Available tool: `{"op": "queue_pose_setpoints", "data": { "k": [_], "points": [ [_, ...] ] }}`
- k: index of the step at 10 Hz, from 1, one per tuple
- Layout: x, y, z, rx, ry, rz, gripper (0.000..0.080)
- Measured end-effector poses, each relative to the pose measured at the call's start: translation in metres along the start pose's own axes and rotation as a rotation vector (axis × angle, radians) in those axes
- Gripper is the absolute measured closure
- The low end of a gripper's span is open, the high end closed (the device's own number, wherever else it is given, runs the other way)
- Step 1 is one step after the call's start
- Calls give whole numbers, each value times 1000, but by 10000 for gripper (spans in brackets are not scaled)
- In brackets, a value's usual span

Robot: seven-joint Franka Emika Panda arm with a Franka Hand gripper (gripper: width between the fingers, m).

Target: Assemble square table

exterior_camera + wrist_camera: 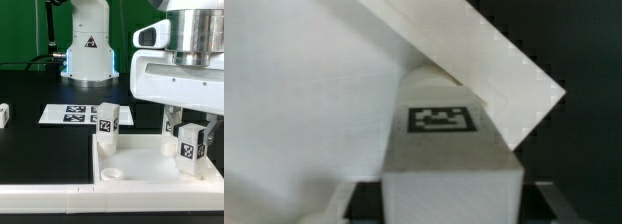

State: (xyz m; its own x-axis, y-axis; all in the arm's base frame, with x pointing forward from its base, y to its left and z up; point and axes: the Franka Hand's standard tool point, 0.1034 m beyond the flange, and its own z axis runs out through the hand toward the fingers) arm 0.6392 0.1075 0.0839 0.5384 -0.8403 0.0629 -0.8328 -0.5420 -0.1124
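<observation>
closest to the camera runs a long white bar (45,190) along the near edge of the black table (40,150). just behind it, toward the exterior view's right, lies the white plastic square slab (140,160) with its raised rim, the top part of the square table. whether it touches the bar i cannot tell. a round socket (113,173) shows in the slab's near corner on the exterior view's left.

over the slab's right part, the two-finger gripper (190,140) is clamped on a short white block leg (190,150). its fingers (170,126) press the leg from both sides, and the leg stands upright. whether its foot touches the slab is not clear. in the wrist view this leg fills the middle, with its black-and-white square tag (441,118) facing the camera. white slab surface and a slanting rim edge lie behind it.

farther back, at the slab's far corner on the exterior view's left, a second white block leg (108,122) stands upright, also tagged. i cannot tell whether it is seated in a socket.

beyond it the thin flat white marker board (70,113) lies on the table. well apart, at the exterior view's left edge, a third small white block (4,115) is cut off by the frame.

farthest back stands the arm's white base (85,50).
</observation>
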Motion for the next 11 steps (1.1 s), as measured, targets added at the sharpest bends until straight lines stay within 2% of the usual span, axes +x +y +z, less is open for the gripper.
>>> {"op": "queue_pose_setpoints", "data": {
  "k": [3, 5, 6, 7, 8, 11],
  "points": [
    [3, 2, 1, -6, -24, 275, 512],
    [3, 2, 1, -9, -23, 357, 512],
    [3, 2, 1, -9, -23, 331, 453],
    [3, 2, 1, -8, -23, 297, 270],
    [3, 1, 0, -9, -26, 235, 187],
    [4, 0, -1, -6, -24, -21, 152]
  ]
}}
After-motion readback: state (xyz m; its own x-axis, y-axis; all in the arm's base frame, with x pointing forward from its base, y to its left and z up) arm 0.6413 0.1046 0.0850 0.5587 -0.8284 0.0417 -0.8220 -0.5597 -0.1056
